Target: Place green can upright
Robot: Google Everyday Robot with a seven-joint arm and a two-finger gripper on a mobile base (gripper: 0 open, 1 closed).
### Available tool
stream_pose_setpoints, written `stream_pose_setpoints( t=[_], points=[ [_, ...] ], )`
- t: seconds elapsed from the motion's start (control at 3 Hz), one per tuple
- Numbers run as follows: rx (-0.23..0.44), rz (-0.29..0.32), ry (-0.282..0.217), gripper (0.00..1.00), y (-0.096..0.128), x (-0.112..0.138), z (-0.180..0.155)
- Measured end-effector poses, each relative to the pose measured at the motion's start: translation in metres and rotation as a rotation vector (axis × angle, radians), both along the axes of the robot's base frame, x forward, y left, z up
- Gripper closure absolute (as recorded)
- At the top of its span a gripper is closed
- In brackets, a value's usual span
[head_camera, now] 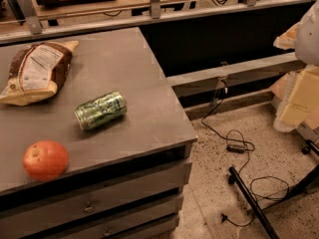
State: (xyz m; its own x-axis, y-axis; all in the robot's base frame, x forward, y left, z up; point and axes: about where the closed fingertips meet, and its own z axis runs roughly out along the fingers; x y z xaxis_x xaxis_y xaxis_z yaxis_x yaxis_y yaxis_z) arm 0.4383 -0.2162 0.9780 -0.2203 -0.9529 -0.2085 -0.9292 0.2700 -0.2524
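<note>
The green can (100, 110) lies on its side on the grey cabinet top (124, 63), near the middle, with its silver end facing front-left. My gripper (297, 99), pale cream and white, hangs at the far right edge of the view, over the floor and well away from the can. It holds nothing that I can see.
A brown bag of chips (37, 71) lies at the back left of the cabinet top. A red-orange apple (45, 160) sits at the front left. The top's right edge drops to a speckled floor with black cables (234, 146) and a black stand leg (251, 200).
</note>
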Motion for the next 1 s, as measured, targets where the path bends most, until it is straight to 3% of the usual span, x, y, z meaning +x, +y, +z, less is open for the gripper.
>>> stream_pose_setpoints(
  t=[0.33,0.67,1.0],
  points=[
    [0.000,0.000,0.000,0.00,0.000,0.000,0.000],
    [0.003,0.170,-0.005,0.00,0.042,0.041,-0.003],
    [0.016,0.406,0.002,0.00,0.112,0.088,-0.012]
  ],
)
